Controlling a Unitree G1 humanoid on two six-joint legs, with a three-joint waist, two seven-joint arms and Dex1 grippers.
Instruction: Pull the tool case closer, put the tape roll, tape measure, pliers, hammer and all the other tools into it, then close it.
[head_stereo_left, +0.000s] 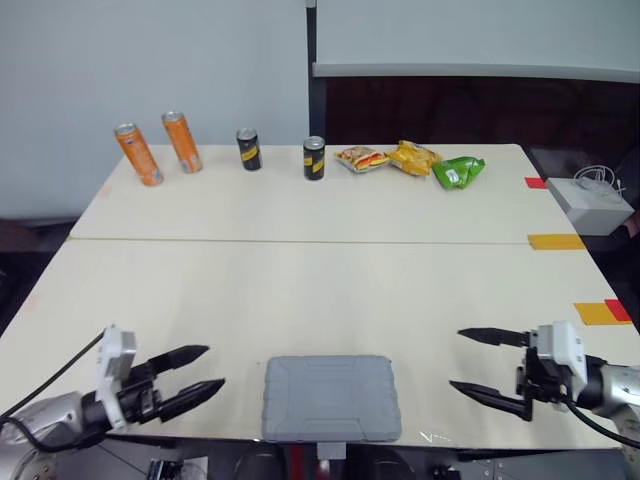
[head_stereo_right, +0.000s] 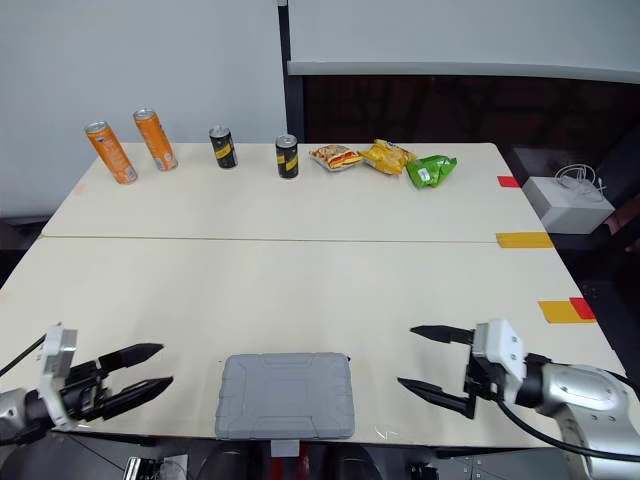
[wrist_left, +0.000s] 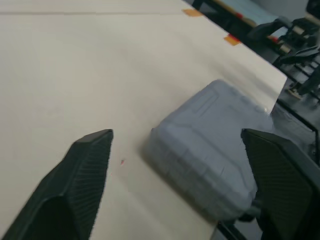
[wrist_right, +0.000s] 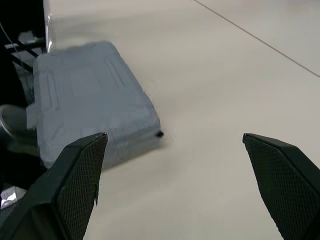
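Grey tool case (head_stereo_left: 331, 397), lid shut, lying flat at the middle of the tabletop's (head_stereo_left: 300, 290) near edge. Flanking it over that edge, left gripper (head_stereo_left: 213, 366) and right gripper (head_stereo_left: 457, 360), each empty with fingers apart, clear of the case. Along the far edge: four cans (head_stereo_left: 138, 154), three snack bags (head_stereo_left: 410, 158).

Table (head_stereo_left: 300, 290): pale top, seam across mid.
Near edge, ctr: grey tool case (head_stereo_left: 331, 397), shut, flat.
Far edge: orange cans (head_stereo_left: 138, 154) (head_stereo_left: 182, 142), black cans (head_stereo_left: 249, 149) (head_stereo_left: 314, 158), snack bags (head_stereo_left: 362, 158) (head_stereo_left: 413, 157) (head_stereo_left: 458, 171).
R edge: tape marks (head_stereo_left: 556, 241) (head_stereo_left: 597, 313).
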